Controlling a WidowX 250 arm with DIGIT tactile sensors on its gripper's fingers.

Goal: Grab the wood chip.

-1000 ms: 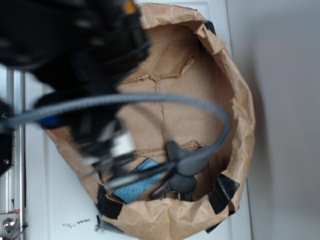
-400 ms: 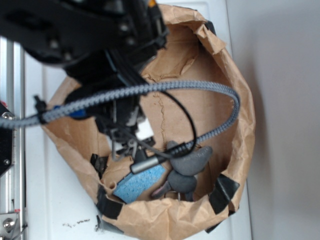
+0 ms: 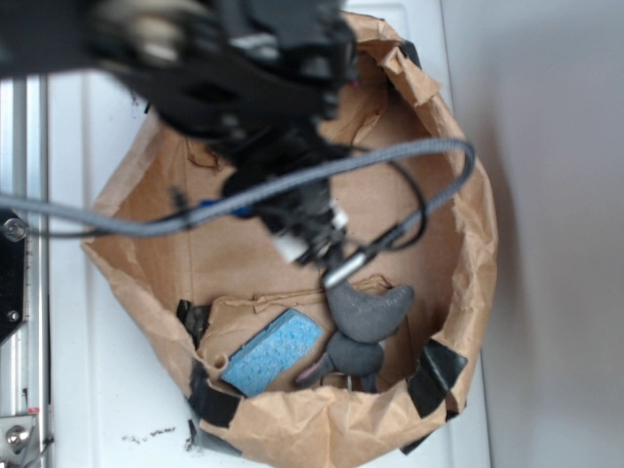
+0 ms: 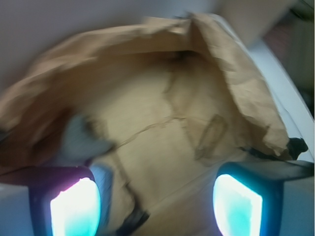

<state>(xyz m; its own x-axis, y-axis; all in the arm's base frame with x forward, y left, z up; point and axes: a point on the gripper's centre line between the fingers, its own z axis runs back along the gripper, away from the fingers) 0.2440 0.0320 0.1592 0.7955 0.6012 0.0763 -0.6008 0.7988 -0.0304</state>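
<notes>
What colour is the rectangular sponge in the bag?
Blue, speckled; the sponge shows best in the exterior view.

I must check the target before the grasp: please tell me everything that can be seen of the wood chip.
The wood chip shows in the blurred wrist view and partly in the exterior view: a small, elongated brown piece, nearly the colour of the paper bag whose floor it lies flat on. It lies apart from the open gripper; nothing else touches it. Grain cannot be made out.

A lab-style robot bench: white tabletop (image 3: 117, 390), aluminium rail (image 3: 24, 380), taped paper bin (image 3: 468, 244).
</notes>
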